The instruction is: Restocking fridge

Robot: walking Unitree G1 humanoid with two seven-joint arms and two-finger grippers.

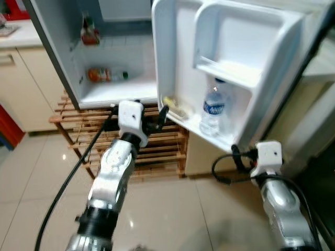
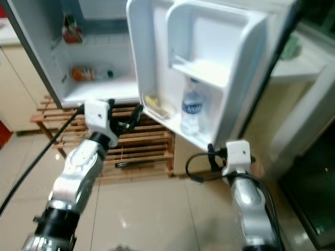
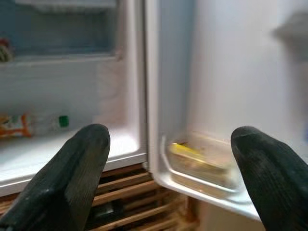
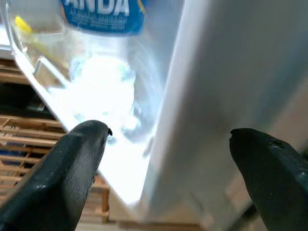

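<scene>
The small fridge stands open on a wooden rack. An orange bottle with a green cap lies on its lower shelf, and a red item sits higher up. In the open door's bottom bin stand a clear water bottle with a blue label and a clear box with something yellow. My left gripper is open and empty, level with the door's inner corner. My right gripper is open below the door's outer lower edge, just under the water bottle.
Cream kitchen cabinets stand to the left of the fridge. A pale wall or cabinet rises close behind the door on the right. Black cables trail from both wrists. Glossy tiled floor lies below.
</scene>
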